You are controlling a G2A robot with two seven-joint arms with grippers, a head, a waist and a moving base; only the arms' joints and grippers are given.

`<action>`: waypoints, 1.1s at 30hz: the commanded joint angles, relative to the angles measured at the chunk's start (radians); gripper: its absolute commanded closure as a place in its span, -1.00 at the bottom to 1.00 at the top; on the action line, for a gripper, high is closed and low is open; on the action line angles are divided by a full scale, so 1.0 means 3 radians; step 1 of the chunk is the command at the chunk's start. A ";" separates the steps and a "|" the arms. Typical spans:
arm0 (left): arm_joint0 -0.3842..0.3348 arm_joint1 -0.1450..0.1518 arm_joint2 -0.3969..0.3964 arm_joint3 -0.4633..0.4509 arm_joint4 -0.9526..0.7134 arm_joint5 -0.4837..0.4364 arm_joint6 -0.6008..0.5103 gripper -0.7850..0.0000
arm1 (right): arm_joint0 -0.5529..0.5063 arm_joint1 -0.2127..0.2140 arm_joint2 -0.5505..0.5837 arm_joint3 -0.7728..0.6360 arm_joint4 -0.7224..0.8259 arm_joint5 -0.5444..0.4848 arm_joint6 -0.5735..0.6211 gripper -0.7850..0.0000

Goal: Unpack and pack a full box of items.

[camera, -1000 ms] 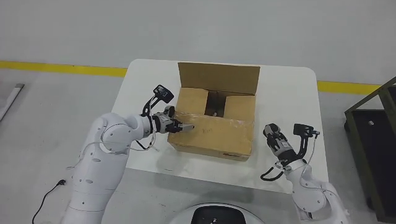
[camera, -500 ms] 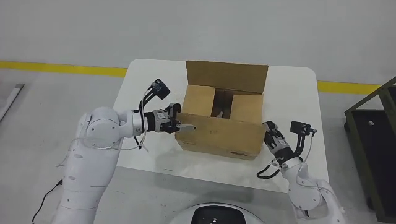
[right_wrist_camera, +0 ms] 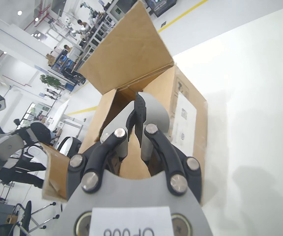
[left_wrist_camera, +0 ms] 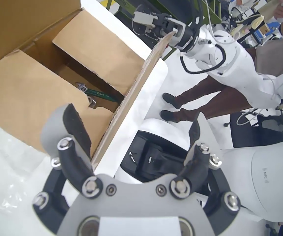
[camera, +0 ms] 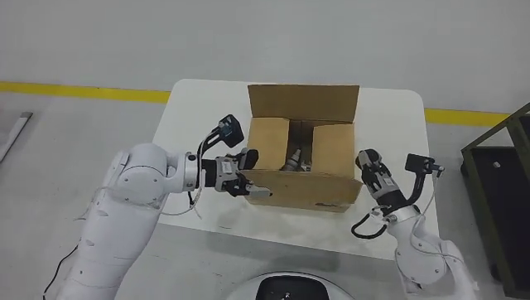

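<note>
White table [camera: 389, 109]; yellow floor line [camera: 464, 118] beyond the right gripper [camera: 364, 164], and possibly a green rack [camera: 505, 200] off its outer side.

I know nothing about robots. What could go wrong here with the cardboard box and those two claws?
1. The open left claw sits at a corner of the front flap; closing there might crease or tear the cardboard.
2. The side flaps half cover the box, so reaching for the wrench inside could snag on them.

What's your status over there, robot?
Left gripper open beside box's front flap. Right gripper shut near flap's far corner. Side flaps half cover wrench inside.
</note>
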 commanded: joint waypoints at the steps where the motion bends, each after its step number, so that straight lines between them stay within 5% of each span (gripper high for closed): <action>1: -0.0020 0.0084 0.0055 -0.0006 -0.0031 -0.0047 0.0049 -1.00 | -0.0006 0.0007 -0.0026 -0.0035 0.0108 -0.0118 0.0156 1.00; 14: -0.0164 0.0466 0.0125 0.0117 -0.0292 -0.0182 0.0184 -1.00 | -0.0206 0.0126 -0.0030 -0.0090 0.0464 -0.1387 0.1224 1.00; 22: -0.0213 0.0484 0.0116 0.0275 0.0045 0.0124 0.0393 -1.00 | -0.0245 0.0192 -0.0101 0.0009 0.0408 -0.1743 0.1597 1.00; 33: -0.0231 0.0488 0.0169 0.0288 0.0172 0.0229 0.0430 -1.00 | -0.0122 0.0217 -0.0323 0.0283 -0.0185 -0.1701 0.1329 1.00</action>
